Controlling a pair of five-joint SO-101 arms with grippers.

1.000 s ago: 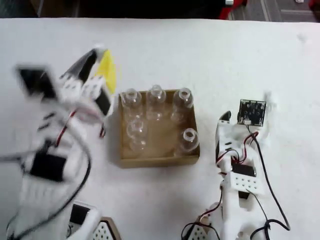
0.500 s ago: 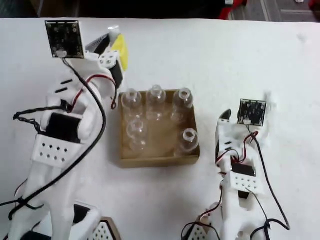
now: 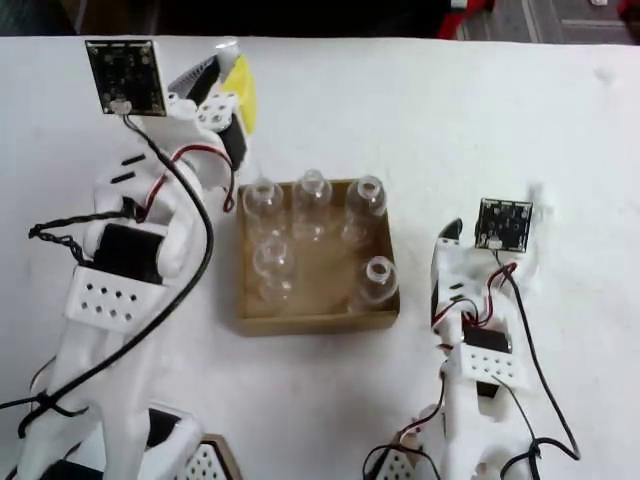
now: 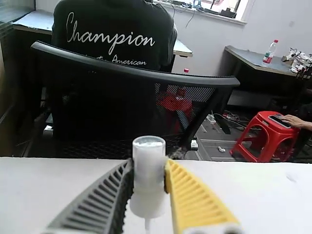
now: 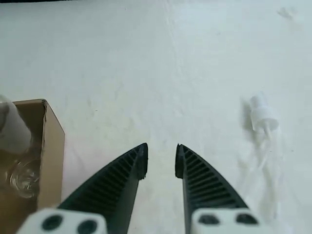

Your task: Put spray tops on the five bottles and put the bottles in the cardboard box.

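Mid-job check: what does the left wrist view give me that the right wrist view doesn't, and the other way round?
Left wrist view: the left pincer shut on a white spray top. Right wrist view: the right pincer, open, a corner of the cardboard box with a bottle inside, and a loose spray top lying on the table. Both: the white table.

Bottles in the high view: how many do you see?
5 bottles, all in the box: three along its far wall, one nearer at left, one nearer at right. None looks hidden.
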